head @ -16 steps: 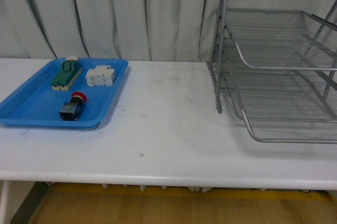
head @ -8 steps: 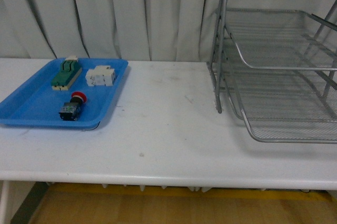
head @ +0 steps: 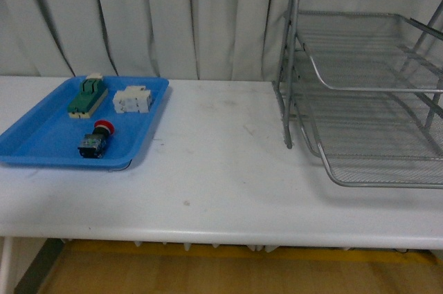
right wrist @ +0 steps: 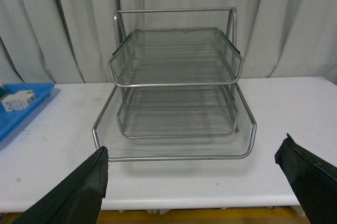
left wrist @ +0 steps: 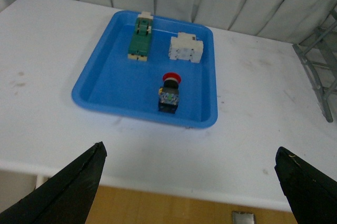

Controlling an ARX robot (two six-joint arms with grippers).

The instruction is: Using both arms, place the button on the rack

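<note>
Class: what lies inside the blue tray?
Three parts: the button, a white block and a green-and-cream part. The tray floor beneath each is covered.

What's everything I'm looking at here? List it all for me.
table: one, white, under everything.
curtain: one, pale grey, behind the table.
tray: one, blue, table's left side.
button: one, red cap on a black-and-blue body, near part of the tray.
white block: one, white, far part of the tray.
green-and-cream part: one, left of the white block.
rack: one, silver mesh, two tiers, table's right side.
left tool: one, black, open, facing the tray.
right tool: one, black, open, facing the rack.
</note>
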